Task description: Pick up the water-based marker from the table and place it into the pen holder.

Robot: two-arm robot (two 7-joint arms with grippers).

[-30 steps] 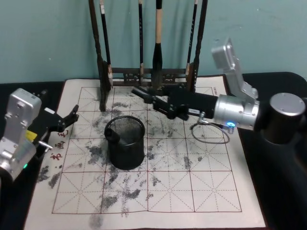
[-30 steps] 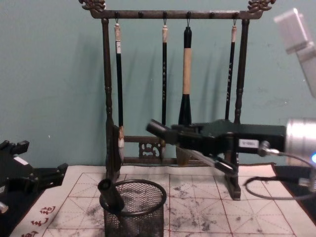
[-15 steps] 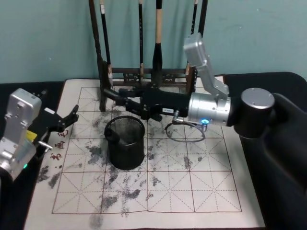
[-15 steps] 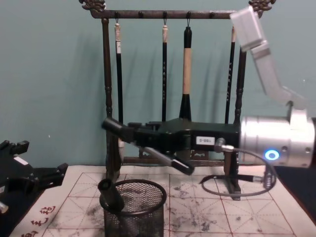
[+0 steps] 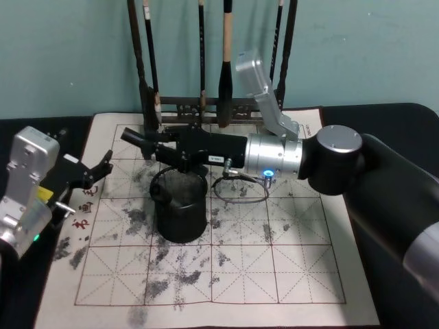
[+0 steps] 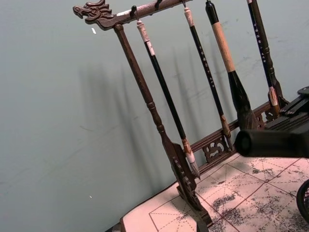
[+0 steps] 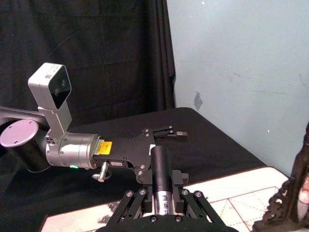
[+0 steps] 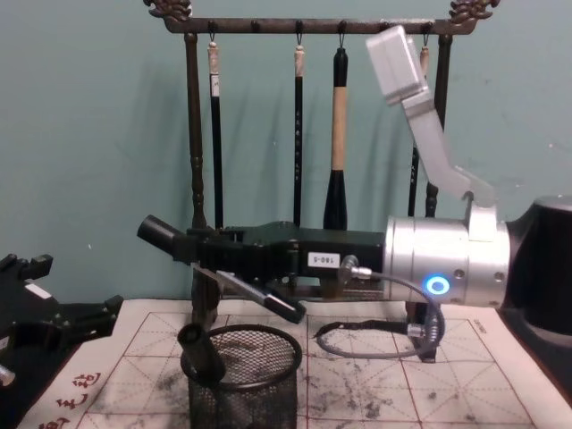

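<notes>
Head view: the right tool [image 5: 159, 145] reaches across the grid-printed mat [image 5: 288, 260] on the bench, pinching a marker [image 5: 139, 140] that lies nearly level, its black cap jutting toward 9 o'clock just above the far rim of the mesh cup [image 5: 180, 209]. The level carry likely clears the rim before any tipping down. The left tool [image 5: 101, 166] sits parked at 9 o'clock, fingers spread.

Left wrist view: the marker's black end [image 6: 270, 143] pokes in before the brush rack [image 6: 159, 130].

Right wrist view: the marker [image 7: 159, 179] runs straight out between the pressing fingers [image 7: 136, 199]; the left arm lies beyond.

Chest view: the marker [image 8: 161, 237] hangs above the cup [image 8: 243, 384], apart from it. 1 dark pen [image 8: 200, 353] already leans inside at 9 o'clock.
</notes>
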